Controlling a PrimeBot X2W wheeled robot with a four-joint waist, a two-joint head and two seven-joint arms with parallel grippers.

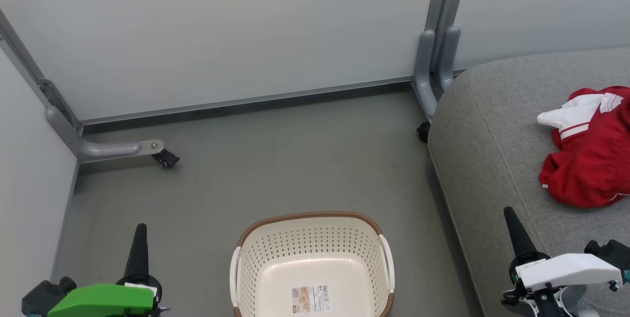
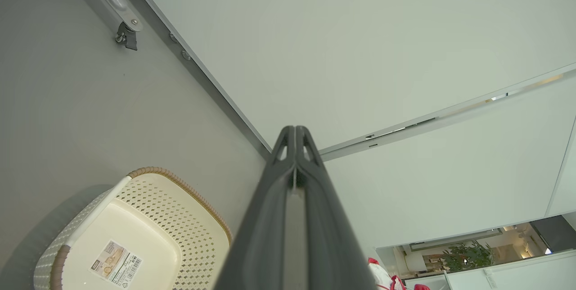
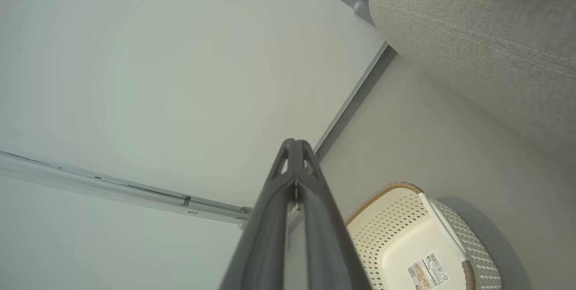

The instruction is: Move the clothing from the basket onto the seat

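Label (image 1: 310, 299) in basket (image 1: 305, 216) unreadable; left gripper (image 2: 294, 133), right gripper (image 3: 294, 146) clenched empty; clothing (image 1: 590, 159) on seat (image 1: 492, 149).

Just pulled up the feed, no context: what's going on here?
The clothing lies bunched on the seat. The basket sits on the floor with nothing in it but its label. The left end effector and right end effector are both shut and hold nothing. By how things lie, the move looks done.

Grey floor (image 1: 295, 169), frame centre: carries basket (image 1: 305, 243) at bottom centre. Grey seat (image 1: 492, 159), frame right: carries red clothing (image 1: 590, 169).
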